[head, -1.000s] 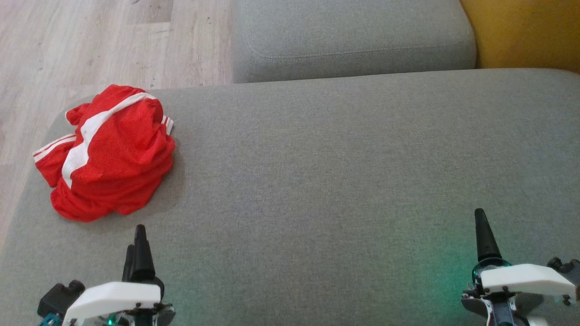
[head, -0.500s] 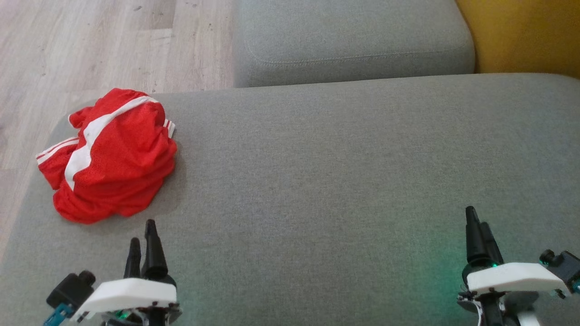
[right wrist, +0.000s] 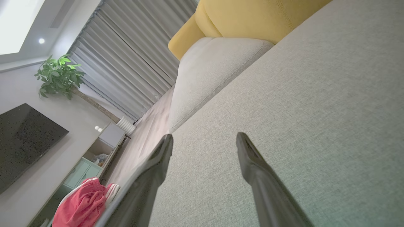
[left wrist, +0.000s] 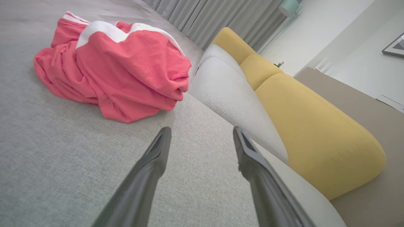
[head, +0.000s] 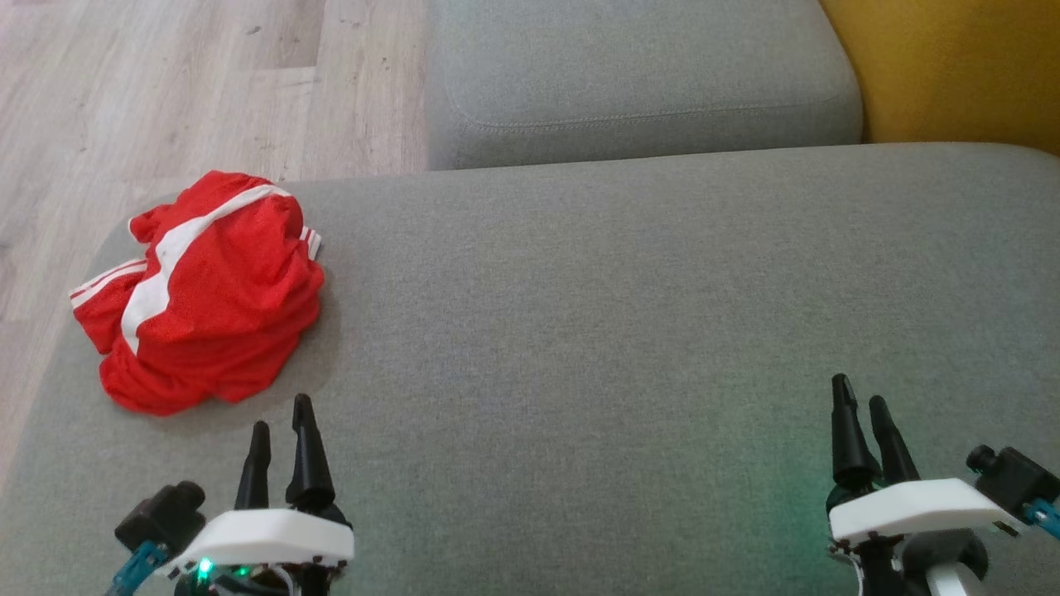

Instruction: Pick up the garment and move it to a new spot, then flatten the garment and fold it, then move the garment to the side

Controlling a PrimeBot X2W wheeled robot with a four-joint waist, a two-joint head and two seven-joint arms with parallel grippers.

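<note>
Red garment (head: pixel 207 290) lies bunched at ten o'clock on the grey cushion (head: pixel 621 331), near the released left claw (head: pixel 281 414); the right claw (head: pixel 859 391), also released, sits at four o'clock. Best pinch a raised fold deeply.

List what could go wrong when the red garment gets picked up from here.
The garment lies crumpled at the left edge of the sofa cushion, next to the floor; a clumsy approach might nudge it off. It is bunched in layers, so the open left jaws may catch only one fold and lift it tangled.
</note>
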